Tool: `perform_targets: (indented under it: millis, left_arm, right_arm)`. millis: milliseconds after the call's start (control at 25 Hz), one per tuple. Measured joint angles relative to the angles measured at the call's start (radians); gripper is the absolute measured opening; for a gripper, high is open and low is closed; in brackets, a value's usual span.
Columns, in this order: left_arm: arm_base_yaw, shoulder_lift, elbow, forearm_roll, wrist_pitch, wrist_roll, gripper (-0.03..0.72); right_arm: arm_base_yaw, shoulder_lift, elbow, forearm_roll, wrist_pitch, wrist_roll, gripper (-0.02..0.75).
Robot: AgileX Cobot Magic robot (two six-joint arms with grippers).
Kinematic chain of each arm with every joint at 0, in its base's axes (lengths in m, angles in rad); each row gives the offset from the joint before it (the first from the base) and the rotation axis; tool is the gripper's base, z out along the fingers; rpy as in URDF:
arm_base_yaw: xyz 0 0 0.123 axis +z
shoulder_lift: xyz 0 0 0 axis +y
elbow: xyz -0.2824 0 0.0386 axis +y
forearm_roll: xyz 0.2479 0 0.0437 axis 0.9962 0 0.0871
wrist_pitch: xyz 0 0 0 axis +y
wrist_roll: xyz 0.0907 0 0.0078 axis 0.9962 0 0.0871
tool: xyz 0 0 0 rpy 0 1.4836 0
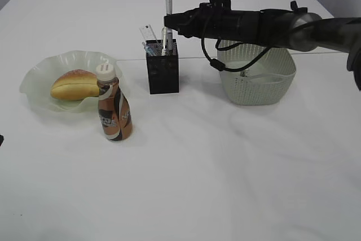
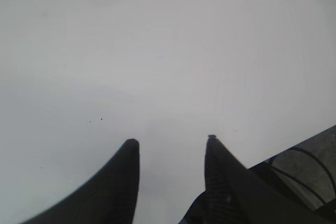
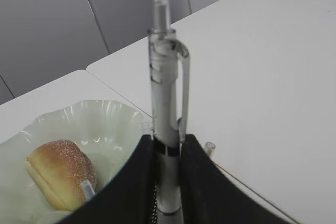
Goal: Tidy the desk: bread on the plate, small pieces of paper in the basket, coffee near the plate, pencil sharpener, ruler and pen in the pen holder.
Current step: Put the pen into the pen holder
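You are looking at one right gripper reaching in from the right of the exterior frame, its two fingers clamping one clear pen upright over the one black pen holder at upper centre. The pen's lower end is sitting at the holder's mouth, beside one clear ruler leaning inside; a small blue item is also showing there, too small to identify. At left, one pale green plate is carrying one bread roll, and one coffee bottle is standing upright just in front of the plate's right rim. At right, one pale basket is sitting behind the arm; its contents are not readable. In the left wrist frame, the left gripper is hanging over bare white table, fingers apart and holding nothing.
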Motion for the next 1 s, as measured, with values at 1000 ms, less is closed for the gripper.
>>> perform_targets:
  millis: [1000]
  left_arm:
    - [0.0, 0.0, 0.0, -0.001, 0.0, 0.0, 0.307]
  right_arm:
    - [0.002, -0.115, -0.011, -0.513, -0.062, 0.754, 0.313]
